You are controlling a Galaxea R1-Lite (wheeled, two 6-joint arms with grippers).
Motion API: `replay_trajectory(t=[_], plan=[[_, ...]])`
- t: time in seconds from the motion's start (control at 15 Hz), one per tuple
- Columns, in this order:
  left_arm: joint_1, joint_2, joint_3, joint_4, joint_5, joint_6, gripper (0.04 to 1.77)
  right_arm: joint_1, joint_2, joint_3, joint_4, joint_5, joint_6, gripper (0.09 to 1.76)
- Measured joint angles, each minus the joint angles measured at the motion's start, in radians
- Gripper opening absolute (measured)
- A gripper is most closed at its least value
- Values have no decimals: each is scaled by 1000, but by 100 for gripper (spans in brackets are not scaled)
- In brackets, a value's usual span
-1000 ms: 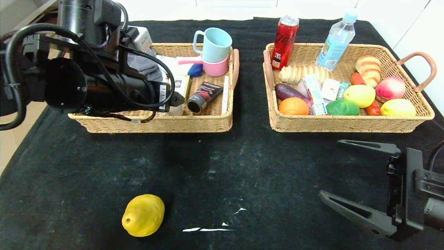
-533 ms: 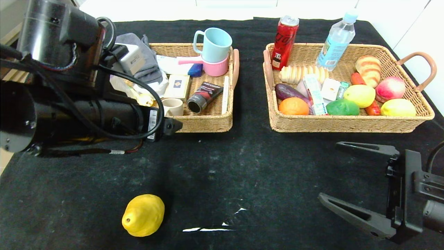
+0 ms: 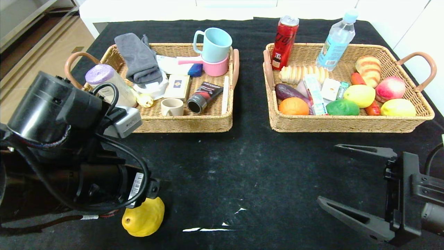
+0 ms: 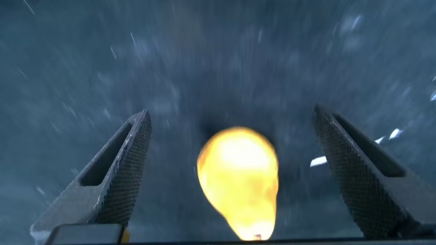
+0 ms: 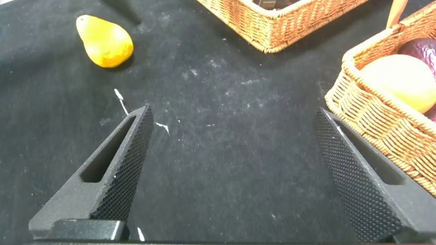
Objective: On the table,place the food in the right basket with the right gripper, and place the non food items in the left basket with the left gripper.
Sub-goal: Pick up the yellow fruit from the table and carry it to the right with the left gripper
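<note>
- My left claw (image 4: 231,170) hangs with its two fingers spread wide apart, gripping nothing; in the left wrist view the bumpy yellow fruit (image 4: 238,180) sits between the fingers, touched by neither; from the head view the left arm covers the fruit's upper edge near the front left of the counter (image 3: 222,166)
- My right claw (image 3: 341,180) is low at the front right, fingers as far apart as I see them go, empty; nothing lies between them but black cloth
- The left basket (image 3: 187,123) at the back left carries the cream cup (image 3: 172,107), the black and red tube (image 3: 204,97), the white marker pen (image 3: 225,94), a grey cloth (image 3: 138,62) and a purple-lidded bottle (image 3: 107,83)
- The right basket (image 3: 347,124) at the back right carries fruit, bread and drinks; a smooth lemon (image 3: 398,107) rests in its near right corner
</note>
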Motion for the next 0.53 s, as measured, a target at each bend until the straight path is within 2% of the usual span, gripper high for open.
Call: replay_trajectory(t=[0.53], plan=[[-53, -14, 151, 3, -2, -27, 171, 8, 10, 5, -1, 0, 0, 171]])
